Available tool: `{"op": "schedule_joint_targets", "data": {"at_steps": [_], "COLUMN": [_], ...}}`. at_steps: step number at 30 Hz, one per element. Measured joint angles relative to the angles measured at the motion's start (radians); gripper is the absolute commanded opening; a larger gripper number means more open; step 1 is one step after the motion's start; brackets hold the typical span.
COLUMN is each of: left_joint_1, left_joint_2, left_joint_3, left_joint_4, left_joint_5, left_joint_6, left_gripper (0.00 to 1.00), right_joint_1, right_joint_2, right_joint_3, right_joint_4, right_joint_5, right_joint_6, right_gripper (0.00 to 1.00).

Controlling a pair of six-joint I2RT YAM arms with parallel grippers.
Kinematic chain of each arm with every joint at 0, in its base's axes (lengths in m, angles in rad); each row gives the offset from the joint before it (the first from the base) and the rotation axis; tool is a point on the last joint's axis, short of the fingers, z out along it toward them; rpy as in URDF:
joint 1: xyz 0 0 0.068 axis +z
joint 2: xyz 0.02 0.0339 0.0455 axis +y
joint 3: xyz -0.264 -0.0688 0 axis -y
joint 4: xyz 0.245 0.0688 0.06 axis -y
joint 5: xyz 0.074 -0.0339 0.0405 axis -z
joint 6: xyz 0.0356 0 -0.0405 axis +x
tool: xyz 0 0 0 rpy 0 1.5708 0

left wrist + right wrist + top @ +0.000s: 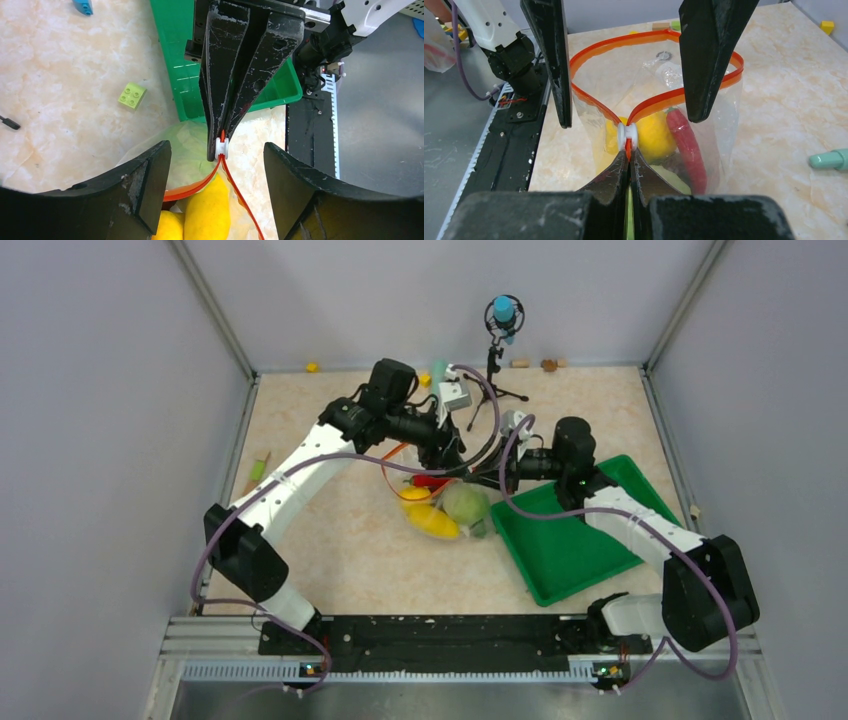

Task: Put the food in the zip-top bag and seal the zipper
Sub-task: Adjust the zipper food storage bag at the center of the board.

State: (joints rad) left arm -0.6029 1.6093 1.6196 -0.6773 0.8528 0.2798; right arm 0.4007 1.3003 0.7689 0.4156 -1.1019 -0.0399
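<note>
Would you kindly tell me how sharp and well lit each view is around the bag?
Top external: even soft light, sharp, the zip-top bag small in frame. Left wrist: foreground dark with little detail, the zipper crisp. Right wrist: sharp, slight glare on the bag's clear plastic.

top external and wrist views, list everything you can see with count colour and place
zip-top bag: one, clear, table centre
zipper: one, orange-red, bag mouth
slider: one, white, on zipper
yellow pieces: at least two, yellow, in bag
leafy ball: one, green, in bag
chili: one, red, in bag
tray: one, green, right of bag
lime block: one, lime, table by tray
stick: one, teal, on table
tripod stand: one, black, blue top, far edge
left arm: one, white-black, jaws open astride bag mouth
right arm: one, white-black, jaws shut on zipper
</note>
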Motion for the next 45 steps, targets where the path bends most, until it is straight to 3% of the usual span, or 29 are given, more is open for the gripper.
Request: {"op": "schedule_joint_targets", "data": {"at_steps": [15,29,30,33,45], "left_joint_1": [0.000,0.000,0.000,0.000,-0.001], "left_joint_2": [0.087,0.098,0.098,0.098,0.097], "left_joint_3": [0.037,0.069,0.070,0.075,0.104], "left_joint_4": [-0.049,-0.059,-0.060,-0.073,-0.117], "left_joint_5": [0.033,0.037,0.039,0.043,-0.055], "left_joint_6": [0.012,0.009,0.009,0.013,0.056], "left_gripper": [0.53,0.27,0.24,0.00,0.00], "right_joint_1": [0.000,-0.006,-0.006,-0.006,-0.019], "right_joint_2": [0.000,0.000,0.000,0.000,-0.005], "right_joint_3": [0.000,0.000,0.000,0.000,-0.008], "right_joint_4": [0.019,0.026,0.026,0.026,0.099], "right_joint_5": [0.014,0.018,0.017,0.022,0.091], "right_joint_6": [0.056,0.062,0.062,0.063,0.169], "right_gripper": [0.00,0.00,0.00,0.00,0.00]}}
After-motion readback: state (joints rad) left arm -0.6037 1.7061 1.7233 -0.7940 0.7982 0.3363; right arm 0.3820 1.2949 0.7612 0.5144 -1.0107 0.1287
